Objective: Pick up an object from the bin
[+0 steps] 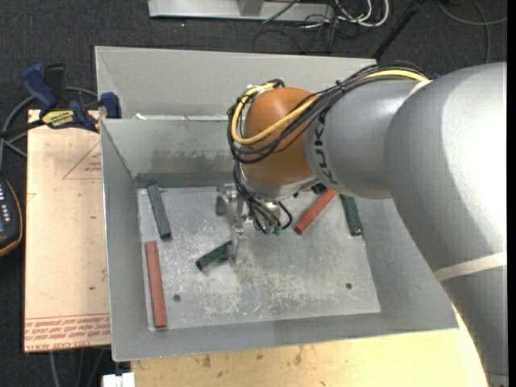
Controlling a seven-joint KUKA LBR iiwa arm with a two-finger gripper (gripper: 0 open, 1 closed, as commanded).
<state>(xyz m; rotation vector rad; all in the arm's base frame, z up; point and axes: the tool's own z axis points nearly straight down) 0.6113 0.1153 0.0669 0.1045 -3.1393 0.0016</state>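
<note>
Standing low in the grey metal bin (121,192), the claw (235,251) met the right end of a short dark green block (213,259) lying mid-floor; whether it was wide or narrow I could not tell. This looked like the grasp step, and the next move would call for closing on the block and lifting straight up. A red-orange stick (314,210), two dark green bars (159,212) and a long reddish-brown strip (155,285) lay well apart, blocking nothing.
</note>
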